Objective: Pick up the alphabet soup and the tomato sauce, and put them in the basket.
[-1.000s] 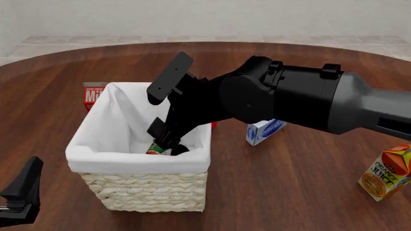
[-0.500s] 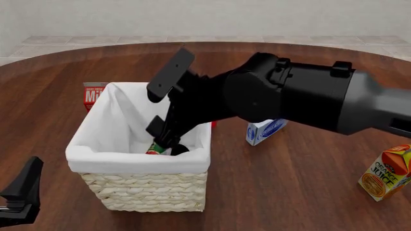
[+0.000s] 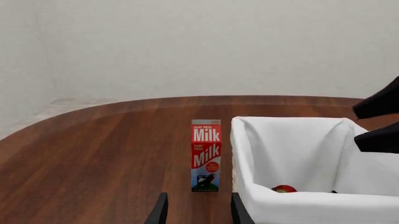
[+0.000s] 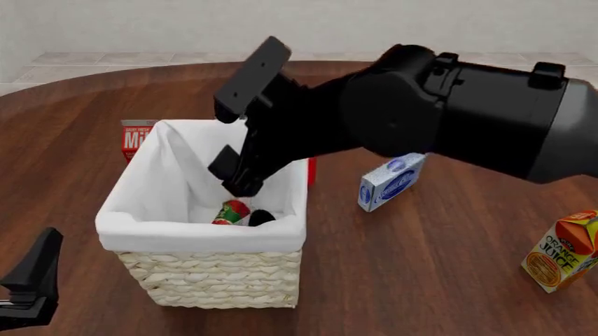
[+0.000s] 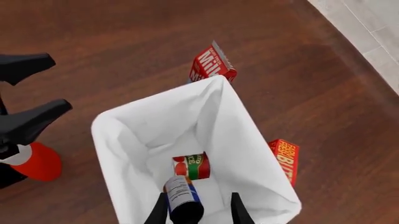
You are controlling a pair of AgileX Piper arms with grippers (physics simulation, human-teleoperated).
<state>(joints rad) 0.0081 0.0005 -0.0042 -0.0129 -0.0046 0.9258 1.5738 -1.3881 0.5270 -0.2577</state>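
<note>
The basket point(image 4: 215, 280) stands at the front left, its white liner folded over the rim point(image 5: 112, 140). Both cans lie inside it. The tomato sauce point(image 4: 231, 211) point(image 5: 192, 166) rests on the bottom, and the alphabet soup point(image 5: 182, 199) lies right beside it, showing only as a dark end point(image 4: 262, 218) in the front view. My right gripper point(image 4: 234, 178) point(image 5: 198, 212) hangs open above the basket, clear of both cans. At the front left corner my left gripper point(image 4: 33, 280) point(image 3: 198, 212) is open and holds nothing.
A milk carton point(image 4: 136, 140) point(image 3: 206, 156) stands behind the basket's left corner. A red box point(image 4: 310, 171) point(image 5: 285, 158) is behind its right side. A blue-and-white box point(image 4: 391, 180) lies to the right, and an orange juice carton point(image 4: 564, 250) sits at the far right.
My right arm has risen, lifting its gripper out of the basket. Both cans stay on the basket's bottom. The left arm has not moved.
</note>
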